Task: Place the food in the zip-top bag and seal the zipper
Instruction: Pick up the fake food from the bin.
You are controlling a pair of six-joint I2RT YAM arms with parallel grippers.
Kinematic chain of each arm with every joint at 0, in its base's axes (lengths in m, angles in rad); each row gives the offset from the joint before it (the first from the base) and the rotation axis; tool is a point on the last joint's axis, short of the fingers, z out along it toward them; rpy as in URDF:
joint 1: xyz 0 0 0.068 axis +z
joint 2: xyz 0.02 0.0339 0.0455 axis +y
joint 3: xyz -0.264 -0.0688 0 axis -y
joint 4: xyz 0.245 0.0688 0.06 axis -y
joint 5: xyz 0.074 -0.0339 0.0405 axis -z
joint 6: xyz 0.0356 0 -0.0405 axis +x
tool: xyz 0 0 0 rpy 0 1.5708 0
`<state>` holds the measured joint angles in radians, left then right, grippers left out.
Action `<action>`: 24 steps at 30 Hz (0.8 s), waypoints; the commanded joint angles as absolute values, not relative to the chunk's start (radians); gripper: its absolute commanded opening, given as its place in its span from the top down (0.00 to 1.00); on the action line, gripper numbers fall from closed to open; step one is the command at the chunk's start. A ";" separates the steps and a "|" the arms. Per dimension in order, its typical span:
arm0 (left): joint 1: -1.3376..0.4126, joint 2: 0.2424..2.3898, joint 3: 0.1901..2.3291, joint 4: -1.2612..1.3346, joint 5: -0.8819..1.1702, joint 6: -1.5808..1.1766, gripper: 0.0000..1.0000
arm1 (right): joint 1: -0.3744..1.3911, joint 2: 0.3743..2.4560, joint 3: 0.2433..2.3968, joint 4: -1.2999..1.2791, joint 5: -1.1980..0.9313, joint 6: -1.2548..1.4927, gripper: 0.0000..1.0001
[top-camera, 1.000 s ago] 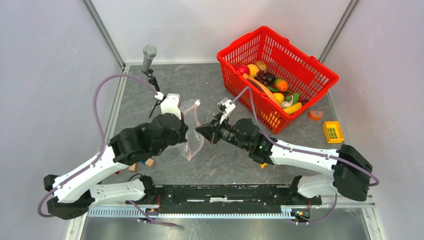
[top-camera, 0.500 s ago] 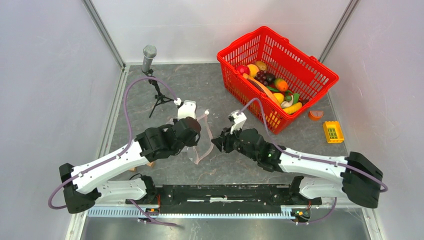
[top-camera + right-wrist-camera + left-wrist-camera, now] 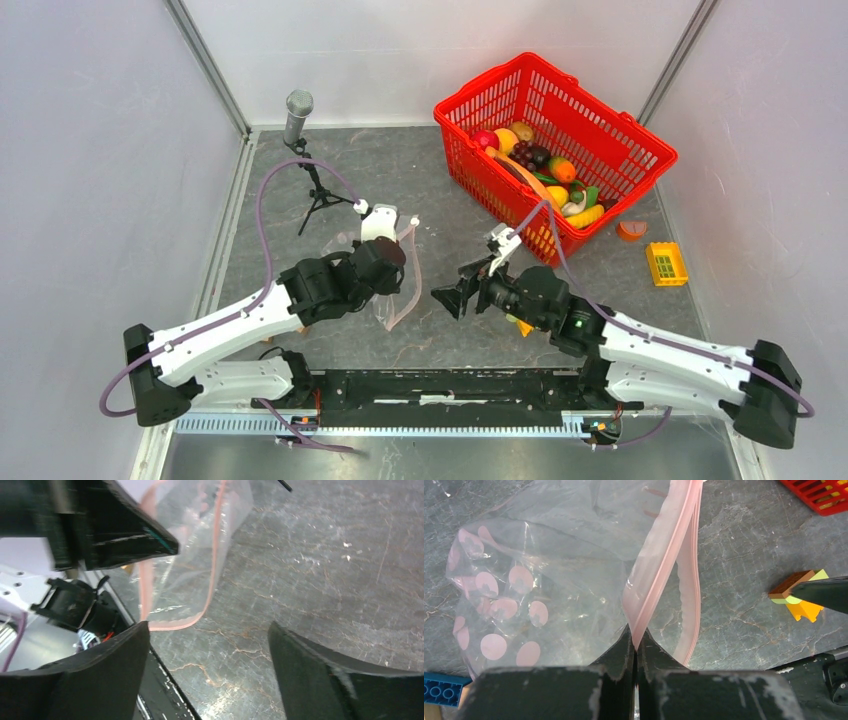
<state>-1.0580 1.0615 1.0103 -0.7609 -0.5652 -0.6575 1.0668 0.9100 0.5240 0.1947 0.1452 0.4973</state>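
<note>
Toward the back left of the worktop [image 3: 430, 170] stands a microphone [image 3: 298, 104] on a small tripod. Nearer the middle, the left gripper [image 3: 635, 641] is clenched on the pale-pink zipper [image 3: 667, 555] of the zip-top bag [image 3: 519, 580], pinching one strip while the other strip bows away, so the mouth gapes; the clear dotted body hangs over the stone surface. Just to the right, the right gripper [image 3: 209, 627] is released, jaws spread wide, near the bag but apart from it. Farther right at the back, the food [image 3: 545, 170] lies heaped in the red basket [image 3: 487, 185], with a yellow block [image 3: 666, 263] beside it.
</note>
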 commanded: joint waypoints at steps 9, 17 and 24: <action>-1.056 1.100 0.997 -0.592 -0.616 -0.704 0.98 | 1.066 0.599 0.527 -0.072 0.404 0.322 0.03; -1.047 1.226 1.043 -0.566 -0.634 -0.719 0.98 | 1.066 0.553 0.686 -0.083 0.754 0.096 0.02; -0.986 1.218 1.012 -0.501 -0.539 -0.685 0.98 | 1.032 0.837 1.065 -0.205 0.844 -0.126 0.07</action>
